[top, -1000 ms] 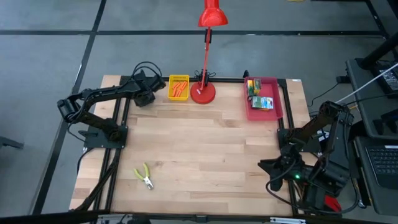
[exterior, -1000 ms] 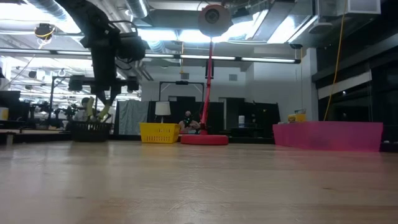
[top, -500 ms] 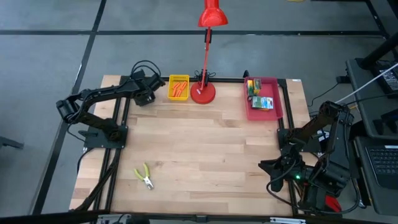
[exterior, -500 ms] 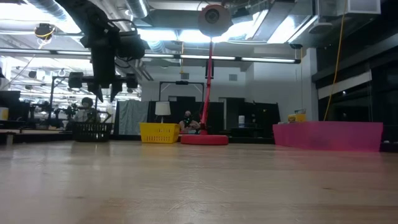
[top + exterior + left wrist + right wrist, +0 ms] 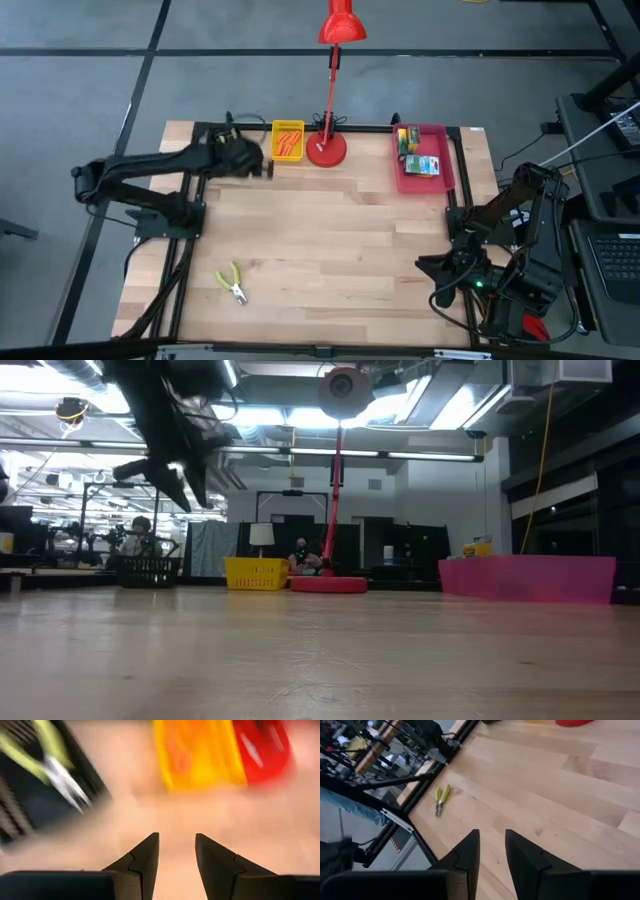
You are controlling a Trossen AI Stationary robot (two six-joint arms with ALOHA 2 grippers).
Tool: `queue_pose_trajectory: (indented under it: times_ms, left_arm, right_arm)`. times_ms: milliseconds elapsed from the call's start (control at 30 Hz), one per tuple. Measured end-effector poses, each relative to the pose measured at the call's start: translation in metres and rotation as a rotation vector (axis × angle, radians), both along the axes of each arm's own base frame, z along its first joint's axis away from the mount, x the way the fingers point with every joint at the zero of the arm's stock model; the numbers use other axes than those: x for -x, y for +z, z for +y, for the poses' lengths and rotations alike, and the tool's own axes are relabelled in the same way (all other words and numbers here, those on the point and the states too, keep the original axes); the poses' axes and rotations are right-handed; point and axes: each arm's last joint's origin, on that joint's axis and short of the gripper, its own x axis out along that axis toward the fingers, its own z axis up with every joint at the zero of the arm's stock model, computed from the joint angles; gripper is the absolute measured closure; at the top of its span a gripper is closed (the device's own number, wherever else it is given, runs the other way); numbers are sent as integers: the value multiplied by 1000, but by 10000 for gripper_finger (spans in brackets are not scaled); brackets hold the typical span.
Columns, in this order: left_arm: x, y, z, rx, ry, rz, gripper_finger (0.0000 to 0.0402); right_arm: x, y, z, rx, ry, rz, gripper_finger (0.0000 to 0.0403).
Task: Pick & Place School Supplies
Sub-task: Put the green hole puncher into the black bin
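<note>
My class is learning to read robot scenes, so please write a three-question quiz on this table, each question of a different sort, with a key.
1. True or false: the left gripper holds a pair of pliers.
2. Multiple choice: the crayon boxes lie in which tray? A yellow, B pink, C black.
3. Short answer: what lies loose on the wood near the table's front left corner?

Key
1. False: its fingers stand apart with nothing between them; one pair of pliers lies in the black tray.
2. B, the pink tray.
3. The other lime-handled pliers.
</note>
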Motion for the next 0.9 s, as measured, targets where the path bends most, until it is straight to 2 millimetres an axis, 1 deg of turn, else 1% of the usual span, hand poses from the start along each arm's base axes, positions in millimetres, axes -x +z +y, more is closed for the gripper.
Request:
queue_pose_trajectory:
  times_ms: [100,200,367,500,633,700,800,900]
  left_arm:
    - [-5,0,-39,164,-142,-38,277]
    - [-6,1,-82,275,-200,-80,280]
    - [1,-1,-150,399,-200,-139,305]
    - [16,-9,-194,504,-176,-111,332]
    - [28,-20,-222,603,-100,-44,358]
    - [27,-25,-232,623,-116,-35,368]
    - [20,-32,-240,657,-136,-24,376]
    - [19,-42,-245,684,-140,74,377]
  right_arm:
    - [0,1,0,17,1,-22,309]
    - [-1,1,0,27,3,-32,309]
    - [-1,1,0,26,2,-43,309]
    - [-1,2,1,26,2,-56,309]
    - [-1,2,0,39,4,-68,309]
    - [-1,2,0,41,5,-67,309]
    - [-1,2,0,41,5,-67,309]
    - [-2,2,0,41,5,-67,309]
